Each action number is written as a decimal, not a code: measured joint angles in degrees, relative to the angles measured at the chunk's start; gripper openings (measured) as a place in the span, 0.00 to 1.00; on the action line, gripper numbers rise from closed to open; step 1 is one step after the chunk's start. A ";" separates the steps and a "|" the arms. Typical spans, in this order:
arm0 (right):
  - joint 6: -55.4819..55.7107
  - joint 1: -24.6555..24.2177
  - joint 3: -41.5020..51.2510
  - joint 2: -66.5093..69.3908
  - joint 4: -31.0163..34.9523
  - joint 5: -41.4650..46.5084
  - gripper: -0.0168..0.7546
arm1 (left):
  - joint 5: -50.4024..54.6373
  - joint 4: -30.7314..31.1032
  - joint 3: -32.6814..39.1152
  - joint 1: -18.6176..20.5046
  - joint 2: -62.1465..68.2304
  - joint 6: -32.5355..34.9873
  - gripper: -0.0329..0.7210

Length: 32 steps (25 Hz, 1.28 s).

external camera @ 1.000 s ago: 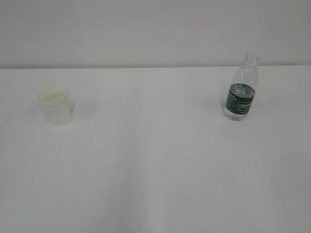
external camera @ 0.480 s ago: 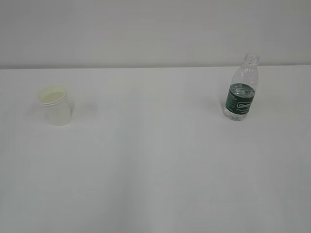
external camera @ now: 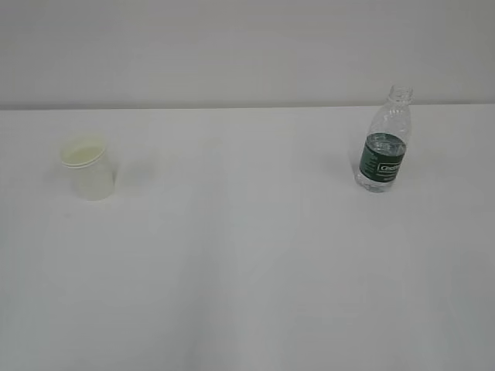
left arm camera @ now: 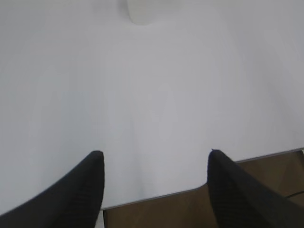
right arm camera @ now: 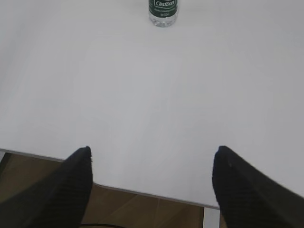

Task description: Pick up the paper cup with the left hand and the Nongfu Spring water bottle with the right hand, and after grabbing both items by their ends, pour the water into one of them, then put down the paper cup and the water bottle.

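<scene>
While cup [external camera: 89, 168], bottle [external camera: 384, 143] stand untouched, both hands' fingers [left arm camera: 78, 190] [right arm camera: 237, 190] apart, empty, over near table edge [right arm camera: 142, 190].

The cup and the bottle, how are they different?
The cup is short, and the bottle is taller. The cup is cream paper you cannot see through, while the bottle is clear plastic with a dark green label. The cup's mouth is wide, the bottle's neck narrow. Both stand upright on the white table, with no lid or cap.

White table [external camera: 247, 270] lies bare between paper cup [external camera: 89, 168] at nine o'clock and water bottle [external camera: 384, 141] at two o'clock.
</scene>
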 joint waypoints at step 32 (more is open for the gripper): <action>0.12 0.00 0.12 -6.17 0.54 0.00 0.77 | -0.10 0.00 0.10 -0.13 -9.66 0.00 0.68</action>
